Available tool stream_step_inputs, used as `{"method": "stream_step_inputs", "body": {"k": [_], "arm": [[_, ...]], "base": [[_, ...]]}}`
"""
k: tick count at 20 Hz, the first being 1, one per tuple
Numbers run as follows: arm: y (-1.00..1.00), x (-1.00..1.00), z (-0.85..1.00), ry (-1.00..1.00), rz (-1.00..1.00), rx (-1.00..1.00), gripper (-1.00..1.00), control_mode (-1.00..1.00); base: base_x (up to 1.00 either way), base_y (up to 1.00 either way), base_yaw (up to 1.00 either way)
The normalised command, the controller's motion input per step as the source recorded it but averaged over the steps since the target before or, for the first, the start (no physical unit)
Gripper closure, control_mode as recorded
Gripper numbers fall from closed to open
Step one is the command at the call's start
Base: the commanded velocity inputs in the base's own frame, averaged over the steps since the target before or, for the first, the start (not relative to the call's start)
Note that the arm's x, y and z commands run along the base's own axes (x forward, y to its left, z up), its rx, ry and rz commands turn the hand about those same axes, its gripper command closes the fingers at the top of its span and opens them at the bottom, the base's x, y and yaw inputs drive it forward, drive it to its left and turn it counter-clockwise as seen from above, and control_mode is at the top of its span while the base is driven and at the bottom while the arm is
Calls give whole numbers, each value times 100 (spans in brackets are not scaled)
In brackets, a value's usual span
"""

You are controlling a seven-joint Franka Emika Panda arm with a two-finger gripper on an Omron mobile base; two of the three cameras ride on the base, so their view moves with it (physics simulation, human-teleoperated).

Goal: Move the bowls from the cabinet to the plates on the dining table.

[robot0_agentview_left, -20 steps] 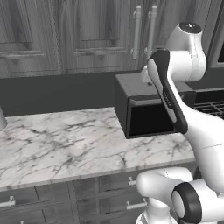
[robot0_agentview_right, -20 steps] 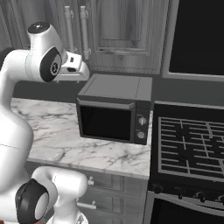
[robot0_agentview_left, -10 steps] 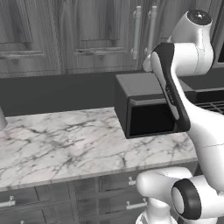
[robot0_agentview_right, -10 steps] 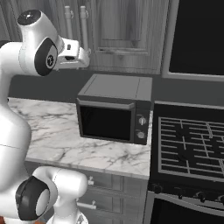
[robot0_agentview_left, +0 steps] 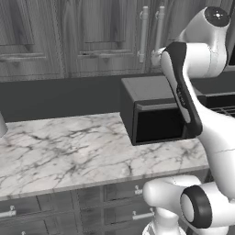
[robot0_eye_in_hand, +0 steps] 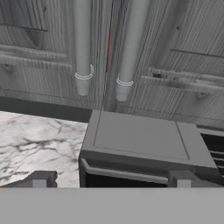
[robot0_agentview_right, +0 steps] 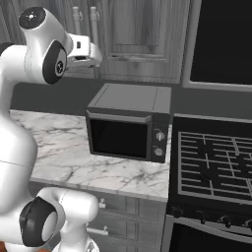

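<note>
The cabinet is a dark grey wood-grain wall unit whose two tall doors are shut. Its two silver bar handles hang side by side straight ahead in the hand view. A thin red streak shows in the gap between the doors. The bowls are hidden behind the doors. The plates and the dining table are out of view. My gripper is open and empty, raised above the microwave and a short way in front of the handles. The white hand points at the doors.
A black microwave stands on the marble counter right under the cabinet handles. A gas stove lies to the right of the counter. A dark wall oven sits at the upper right. Low drawers run below the counter.
The arm has lifted, carrying the hand upward from microwave height toward the lower ends of the cabinet handles. The jaws stay wide apart. The base has not moved.
</note>
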Motion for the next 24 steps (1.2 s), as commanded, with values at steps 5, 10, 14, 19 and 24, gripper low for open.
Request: {"method": "stream_step_inputs", "body": {"k": [5, 10, 14, 19, 24], "arm": [[0, 21, 14, -15, 3, 0, -100, -100], [0, 26, 6, -11, 0, -1, -100, -100], [0, 27, 0, -10, 0, -4, -100, -100], [0, 32, 0, -6, 0, -2, -100, -100], [-1, 44, 0, 0, -2, 0, -100, -100]], "base": [[0, 0, 0], [0, 0, 0], [0, 0, 0], [0, 0, 0], [0, 0, 0]]}}
